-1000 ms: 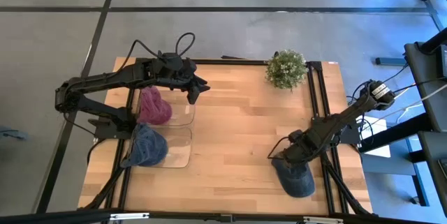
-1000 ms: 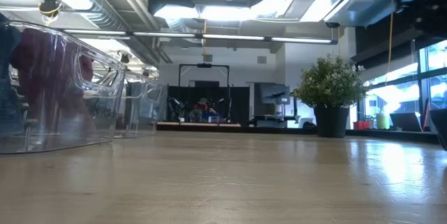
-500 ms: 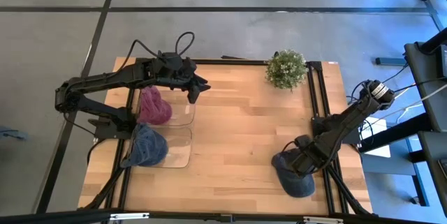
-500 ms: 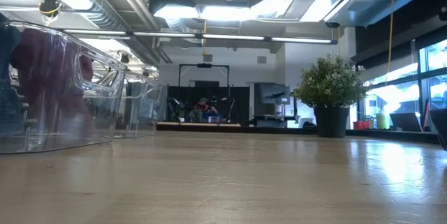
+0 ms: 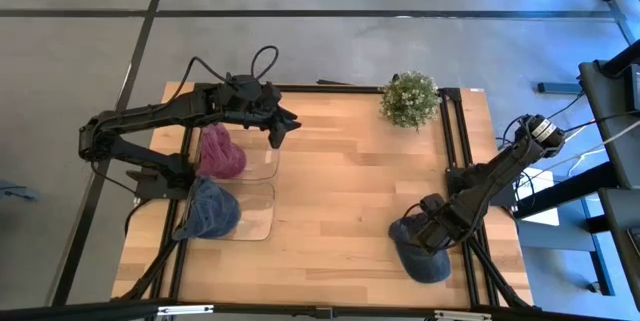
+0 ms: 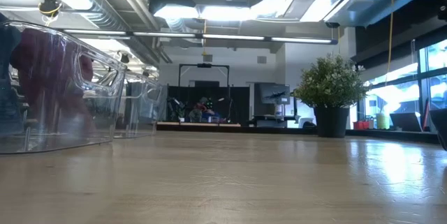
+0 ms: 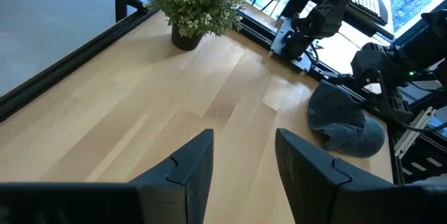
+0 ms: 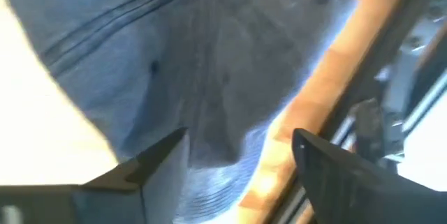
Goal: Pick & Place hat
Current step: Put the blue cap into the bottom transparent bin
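Blue denim cap (image 5: 422, 255) at near right corner of table (image 5: 340, 191), close to the edge rail, crown up, brim toward the front. Soft cloth, light, floppy: will fold and sag when lifted, brim prob. the only stiffish part. No fragility, little slip. Best bite on a pinch of crown fabric near the top seam, or across brim edge; deep grab so cloth doesn't slide out. Right gripper (image 8: 230, 161) low over crown, fingers spread apart w/ cap fabric between them, nothing clamped yet; contact hard to judge, possibly just touching. Farther left, clear bins (image 5: 245, 186) already w/ a blue hat (image 5: 208, 207) and a pink one (image 5: 220, 151). Left gripper (image 7: 243, 161) parked above far bin, fingers apart, empty. Potted plant (image 5: 409, 98) at far edge.
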